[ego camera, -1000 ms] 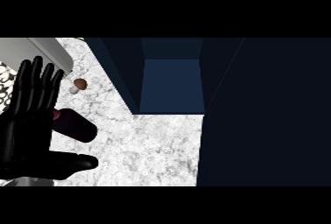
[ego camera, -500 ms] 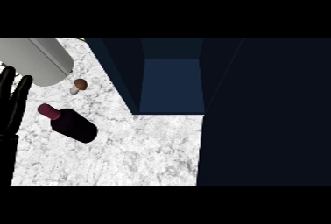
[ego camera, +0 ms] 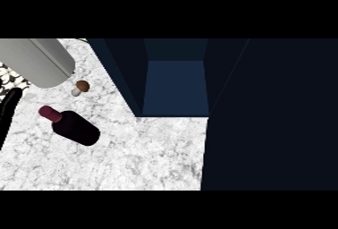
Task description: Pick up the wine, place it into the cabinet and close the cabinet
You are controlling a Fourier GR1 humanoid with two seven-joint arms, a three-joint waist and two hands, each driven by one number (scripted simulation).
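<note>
The wine bottle [ego camera: 71, 125] lies on its side on the white marble counter [ego camera: 138, 156], dark body toward the lower right, maroon neck toward the upper left. Nothing touches it. My left hand [ego camera: 9, 112] shows only as a straight black strip at the left edge, a little left of the bottle and apart from it. A grey object [ego camera: 36, 60] crosses the upper left corner. The dark blue cabinet [ego camera: 175, 87] stands open to the right of the bottle, and its inside looks bare. My right hand is out of view.
A small brown mushroom [ego camera: 80, 87] lies just above the bottle, below the grey object. The cabinet's dark side panels [ego camera: 271, 116] fill the right half of the view and border the counter's right side.
My left hand has drawn away from the bottle to the left edge. The bottle, partly covered before, now shows whole and has not moved.
</note>
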